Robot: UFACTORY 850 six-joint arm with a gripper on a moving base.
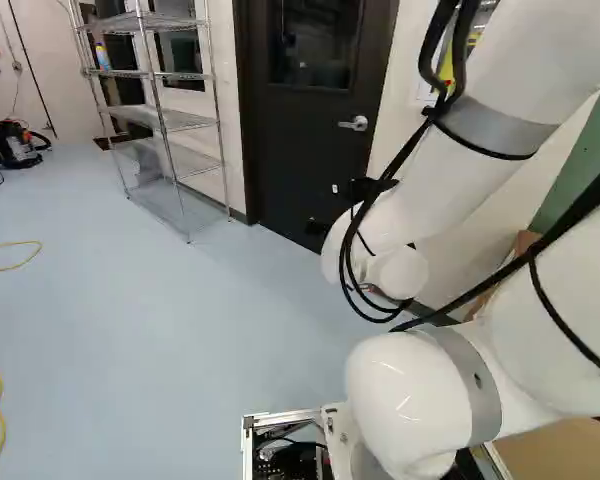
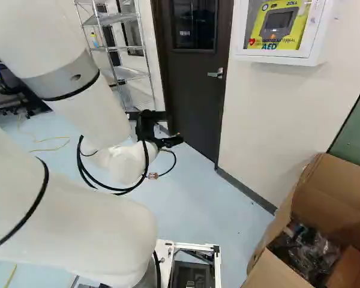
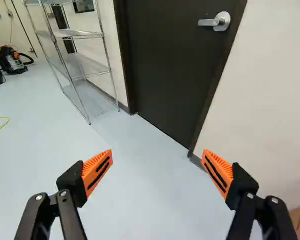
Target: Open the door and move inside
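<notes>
Holding pincer [image 3: 157, 154] spread wide, gripping nothing, presumably ready for lever handle [image 3: 221, 21] well ahead of pincer on closed door [image 3: 167, 70]; standing back, likely to line up before approaching.

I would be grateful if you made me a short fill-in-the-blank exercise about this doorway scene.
1. In the right base view, the window in the door is ____ the lever handle, not below it.
2. The gripper is not shut but ____.
3. The pads on its fingers are coloured ____.
4. In the right base view, the wall box hangs to the ____ of the door, not the left.

Missing words: above; open; orange; right.
</notes>
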